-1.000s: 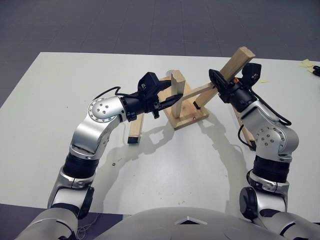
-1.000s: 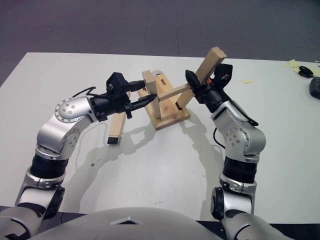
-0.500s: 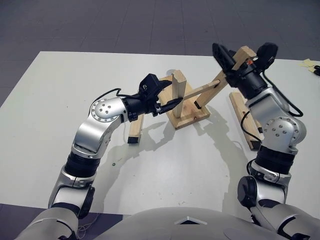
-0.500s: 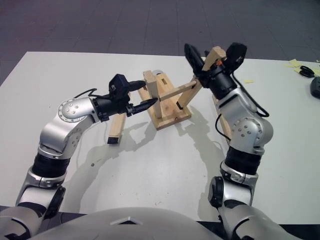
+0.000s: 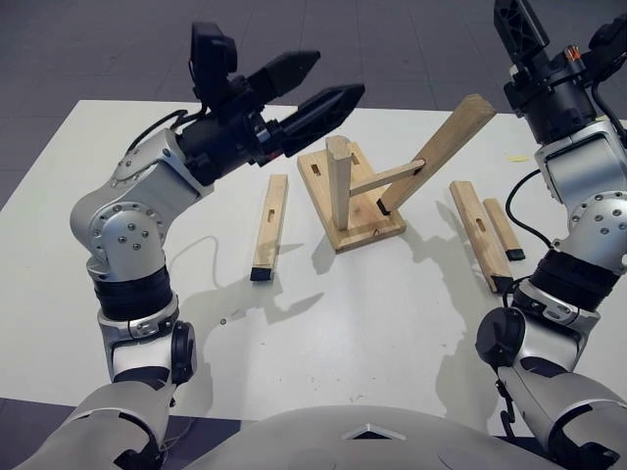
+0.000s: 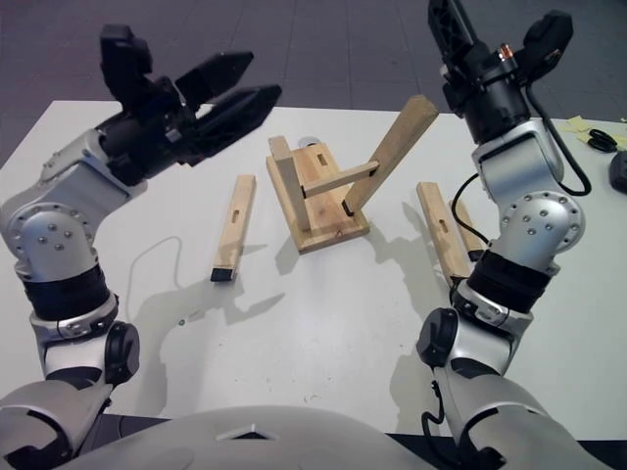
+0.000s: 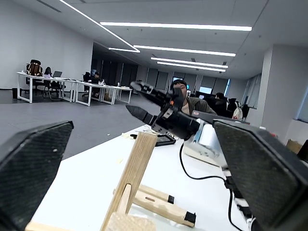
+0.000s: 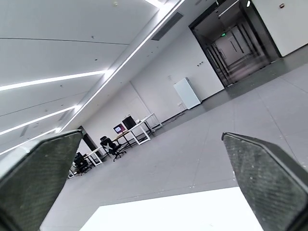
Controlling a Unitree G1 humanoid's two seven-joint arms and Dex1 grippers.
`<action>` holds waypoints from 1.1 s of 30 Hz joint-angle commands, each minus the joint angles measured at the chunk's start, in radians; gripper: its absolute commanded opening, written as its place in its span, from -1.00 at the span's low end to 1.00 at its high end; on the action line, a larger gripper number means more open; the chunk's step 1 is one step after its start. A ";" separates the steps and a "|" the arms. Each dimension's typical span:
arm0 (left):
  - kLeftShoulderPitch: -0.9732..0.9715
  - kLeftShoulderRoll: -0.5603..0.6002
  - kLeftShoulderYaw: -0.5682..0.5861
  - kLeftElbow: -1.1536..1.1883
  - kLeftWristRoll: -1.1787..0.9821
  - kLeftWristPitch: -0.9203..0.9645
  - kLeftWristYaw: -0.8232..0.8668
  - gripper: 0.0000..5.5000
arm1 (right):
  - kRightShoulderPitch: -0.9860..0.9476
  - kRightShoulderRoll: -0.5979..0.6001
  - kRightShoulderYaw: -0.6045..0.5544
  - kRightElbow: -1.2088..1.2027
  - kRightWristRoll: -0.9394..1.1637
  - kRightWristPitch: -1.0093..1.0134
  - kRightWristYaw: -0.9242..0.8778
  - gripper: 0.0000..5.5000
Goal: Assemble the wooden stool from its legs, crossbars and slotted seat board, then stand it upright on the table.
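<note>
1. The left arm's jaws are raised over the far left part of the table. The two black fingers (image 5: 328, 101) are spread apart and nothing is gripped.
2. The right arm's jaws are lifted high at the far right. In the right wrist view the two dark fingers (image 8: 262, 168) are seen spread wide, with nothing between them.
3. The flat, light wooden slotted seat board (image 5: 364, 227) is laid on the white table (image 5: 343, 333), near the middle and toward the far side.
4. A light wooden leg (image 5: 338, 183) is stood upright in the board.
5. A thin wooden crossbar (image 5: 388, 179) is run from that upright leg to a second light wooden leg (image 5: 446, 142). This second leg is tilted away to the right, with its lower end at the board.
6. A loose slotted wooden leg (image 5: 268, 223) is laid flat to the left of the board, apart from it.
7. To the right of the board, a long slotted wooden piece (image 5: 474, 240) and a shorter wooden bar (image 5: 504, 228) are laid just beside each other.
8. The stool is seen only partly put together and has not been stood up.
</note>
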 commanded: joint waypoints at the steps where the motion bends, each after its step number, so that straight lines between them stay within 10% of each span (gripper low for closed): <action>1: -0.010 -0.016 -0.023 0.020 0.057 -0.024 0.083 0.96 | 0.037 0.001 0.060 0.031 -0.078 0.002 -0.038 0.96; 8: 0.022 -0.033 -0.098 0.028 0.146 -0.059 0.119 0.96 | 0.115 0.019 0.193 -0.004 -0.146 0.051 -0.024 0.96; 19: 0.020 -0.030 -0.092 0.058 0.171 -0.083 0.113 0.96 | -0.029 0.050 0.092 -0.003 -0.055 -0.006 -0.028 0.96; 29: -0.177 -0.064 0.148 0.156 0.004 -0.106 0.302 0.96 | 0.009 0.112 0.115 -0.084 0.009 -0.021 -0.049 0.96; 33: -0.117 -0.128 -0.002 0.273 0.132 -0.141 0.273 0.96 | -0.051 0.214 0.161 -0.121 0.079 -0.041 -0.087 0.96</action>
